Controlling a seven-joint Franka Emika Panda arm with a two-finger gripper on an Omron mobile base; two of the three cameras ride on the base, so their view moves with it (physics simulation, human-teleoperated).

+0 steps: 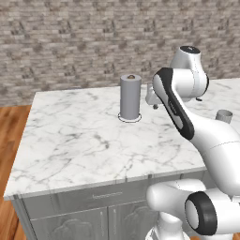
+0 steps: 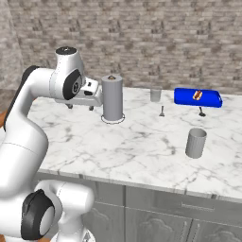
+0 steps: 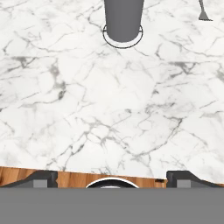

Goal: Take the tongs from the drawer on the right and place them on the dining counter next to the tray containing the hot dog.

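Observation:
On the white marble dining counter (image 2: 142,146), the blue tray (image 2: 210,99) with the small hot dog (image 2: 197,95) sits at the far right. A fork and a spoon lie on the marble just in front of and left of the tray; only thin dark parts of them show, and one tip (image 3: 203,14) appears at the top right of the hand view. My gripper (image 2: 80,107) hovers over the counter's left part, well left of the fork and spoon, open with nothing between its fingers (image 3: 41,178). The drawer is in view.
A tall grey cylinder (image 2: 112,98) on a round base stands just beyond my hand. A grey cup (image 2: 195,142) stands nearer the front edge and a small glass (image 2: 155,95) left of the tray. Wooden floor (image 1: 9,136) lies beyond the counter's left end.

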